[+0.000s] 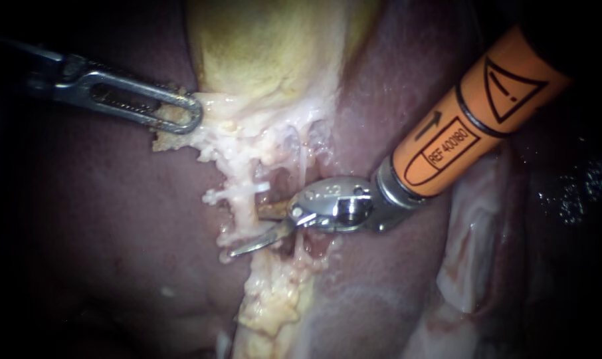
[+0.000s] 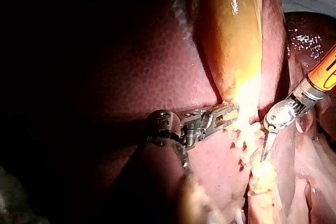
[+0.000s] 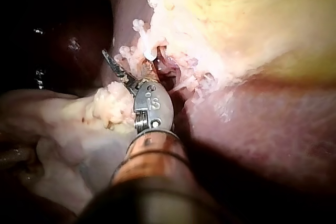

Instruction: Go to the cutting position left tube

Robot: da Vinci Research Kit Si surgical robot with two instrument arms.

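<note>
The yellow-green gallbladder [image 1: 274, 46] hangs over the dark liver [image 1: 95, 219]. My left instrument [image 1: 181, 112] has its slotted jaws shut on pale tissue at the gallbladder's lower edge. Below it, the left tube [image 1: 244, 211] runs down as a whitish strand, with a thinner tube [image 1: 301, 166] to its right. A white clip [image 1: 253, 190] crosses the left tube. My right instrument [image 1: 261, 227], on an orange shaft, has its blades open. One blade lies across the front of the tube's lower part and the other reaches its right side. The left wrist view shows both instruments [image 2: 223, 115] [image 2: 266, 145].
Fatty yellow-white tissue [image 1: 274, 299] trails down below the tubes. Pale folded tissue [image 1: 474, 252] lies to the right under the orange shaft [image 1: 474, 113]. In the right wrist view, a lump of fat [image 3: 113, 106] sits beside the right instrument's wrist [image 3: 152, 103].
</note>
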